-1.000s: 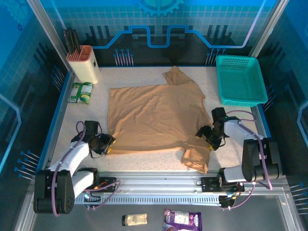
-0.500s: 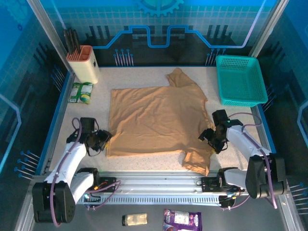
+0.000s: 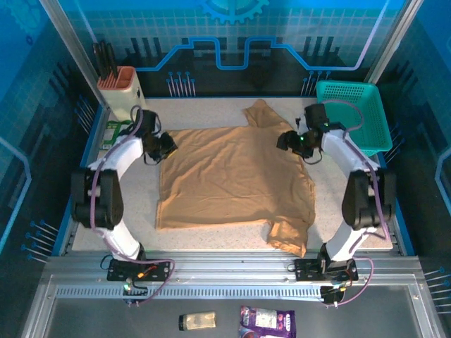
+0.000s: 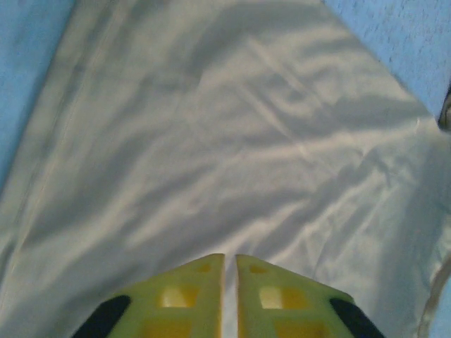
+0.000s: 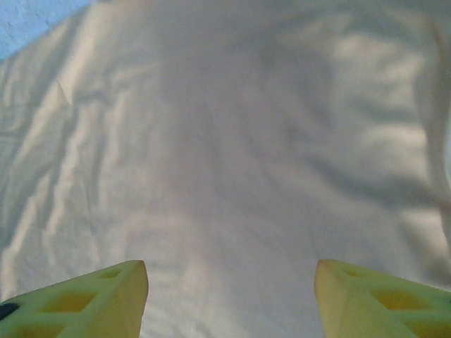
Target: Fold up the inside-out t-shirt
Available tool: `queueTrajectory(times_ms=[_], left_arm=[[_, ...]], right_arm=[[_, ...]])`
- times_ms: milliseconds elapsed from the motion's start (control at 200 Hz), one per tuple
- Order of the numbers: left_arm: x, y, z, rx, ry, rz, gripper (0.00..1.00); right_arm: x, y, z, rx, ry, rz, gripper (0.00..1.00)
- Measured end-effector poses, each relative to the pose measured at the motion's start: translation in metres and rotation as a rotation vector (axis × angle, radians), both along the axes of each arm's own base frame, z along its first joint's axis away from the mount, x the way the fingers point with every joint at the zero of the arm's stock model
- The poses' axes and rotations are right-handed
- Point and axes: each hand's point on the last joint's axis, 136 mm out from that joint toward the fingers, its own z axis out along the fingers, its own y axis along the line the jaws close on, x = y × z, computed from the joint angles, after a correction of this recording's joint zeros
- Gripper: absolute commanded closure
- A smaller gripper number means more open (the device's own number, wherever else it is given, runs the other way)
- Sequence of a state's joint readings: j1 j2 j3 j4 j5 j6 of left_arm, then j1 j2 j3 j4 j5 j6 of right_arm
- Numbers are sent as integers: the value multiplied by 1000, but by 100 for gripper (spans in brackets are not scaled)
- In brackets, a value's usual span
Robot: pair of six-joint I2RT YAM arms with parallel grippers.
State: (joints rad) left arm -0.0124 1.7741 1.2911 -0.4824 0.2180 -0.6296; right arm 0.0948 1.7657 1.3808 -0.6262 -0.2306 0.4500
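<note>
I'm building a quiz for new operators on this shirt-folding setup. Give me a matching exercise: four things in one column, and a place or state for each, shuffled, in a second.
Things:
1. left tool
2. right tool
3. basket
4. t-shirt

Place or state:
A. spread out in the middle
B. fingers wide apart
C. far right corner
D. fingers almost together

Pairs: 1-D, 2-B, 3-C, 4-A.
</note>
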Motion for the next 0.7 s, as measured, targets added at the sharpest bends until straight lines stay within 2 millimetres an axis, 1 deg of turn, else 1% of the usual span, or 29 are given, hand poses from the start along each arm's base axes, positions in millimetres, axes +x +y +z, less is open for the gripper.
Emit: queueTrajectory(times_ms=[90, 165, 225, 290, 365, 425, 490, 615, 645, 700], left_arm=[[37, 3, -4, 24, -14, -5, 93], [68, 3, -8, 32, -37, -12, 94], [86, 3, -14, 34, -44, -13, 95], [100, 2, -24, 34, -36, -13, 95], [112, 4, -37, 42, -14, -9, 95], [117, 6, -48, 51, 6, -2, 96], [119, 10, -60, 58, 34, 8, 96], [121, 25, -82, 58, 81, 44, 96], [122, 27, -85, 43, 88, 55, 96], [128, 33, -83, 41, 79, 73, 96]], right_arm=[[34, 3, -7, 32, -17, 16, 38], [58, 1, -17, 51, -14, 11, 38], [78, -2, -26, 63, -18, 4, 38], [96, -5, -34, 75, -21, -2, 38], [113, -8, -43, 91, -26, -4, 39], [122, -8, -49, 107, -29, -9, 39], [130, -9, -55, 120, -29, -13, 39], [144, -11, -71, 143, -21, -33, 39], [145, -12, -76, 149, -15, -41, 39], [146, -16, -85, 159, 0, -59, 39]])
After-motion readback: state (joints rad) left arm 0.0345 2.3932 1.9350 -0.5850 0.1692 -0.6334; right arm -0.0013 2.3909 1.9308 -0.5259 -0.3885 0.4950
